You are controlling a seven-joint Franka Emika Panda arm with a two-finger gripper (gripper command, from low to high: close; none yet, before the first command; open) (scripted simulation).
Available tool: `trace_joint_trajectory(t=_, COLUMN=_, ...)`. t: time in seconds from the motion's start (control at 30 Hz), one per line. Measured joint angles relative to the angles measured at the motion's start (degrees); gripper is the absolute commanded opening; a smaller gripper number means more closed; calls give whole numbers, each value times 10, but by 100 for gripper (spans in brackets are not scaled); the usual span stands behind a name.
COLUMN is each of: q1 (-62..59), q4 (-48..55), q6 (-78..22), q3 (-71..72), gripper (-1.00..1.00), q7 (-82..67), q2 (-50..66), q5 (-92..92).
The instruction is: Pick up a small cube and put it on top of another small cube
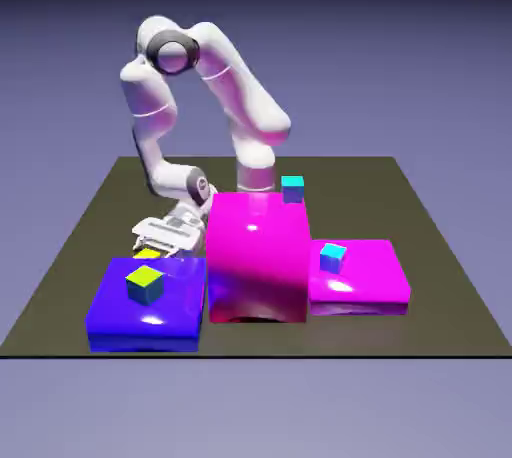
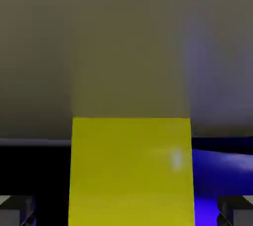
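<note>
While the small cube (image 2: pixel 131 170) fills the lower middle of the hand view, with a grey fingertip (image 2: pixel 17 209) showing at each bottom corner, it reads as a rigid, hard-edged block, tiny beside the glossy slabs and probably very light. Its faces look flat and smooth, so I would expect it to slip only if pinched off-centre; the sensible hold is across two opposite side faces, low enough that the pads bear squarely on them.

Taking the blue block (image 1: pixel 148 308) as the landmark and going from the exterior view's left: the second yellow cube (image 1: pixel 145 285) sits on top of that block, a little left of its middle, upright and apart from everything else. Just behind the block's far edge, the tool (image 1: pixel 152 252) is down low with a sliver of yellow between its fingers (that is the small cube, just beyond the block). The fingers stand spread to either side of the cube; whether they already press on its sides I cannot tell from either view.

To the right of the blue block and touching it stands the tall magenta block (image 1: pixel 256 256), with a cyan cube (image 1: pixel 292 188) on its far right corner. Further right lies the low magenta slab (image 1: pixel 358 276), carrying another cyan cube (image 1: pixel 332 257).

The arm (image 1: pixel 160 116) rises behind the tall magenta block, folds sharply at the elbow and drops its wrist steeply toward the dark surface (image 1: pixel 70 266), the hand pointing downward.
</note>
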Motion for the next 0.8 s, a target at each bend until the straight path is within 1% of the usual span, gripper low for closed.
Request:
trace_joint_trajectory(t=0.03, q1=0, q4=0, q6=0, q3=0, gripper=-100, q7=0, q2=0, q5=0)
trace_joint_trajectory(t=0.17, q1=-15, q4=-77, q6=-14, q3=-77, gripper=-100, q7=-11, q2=-62, q5=-92)
trace_joint_trajectory(t=0.27, q1=-6, q4=-65, q6=44, q3=-75, gripper=-100, q7=23, q2=-119, q5=-107)
trace_joint_trajectory(t=0.67, q1=-3, q4=1, q6=326, q3=165, gripper=-100, q7=167, q2=-368, q5=-19)
trace_joint_trajectory(t=0.8, q1=-27, q4=9, q6=344, q3=248, gripper=-100, q7=171, q2=-376, q5=33)
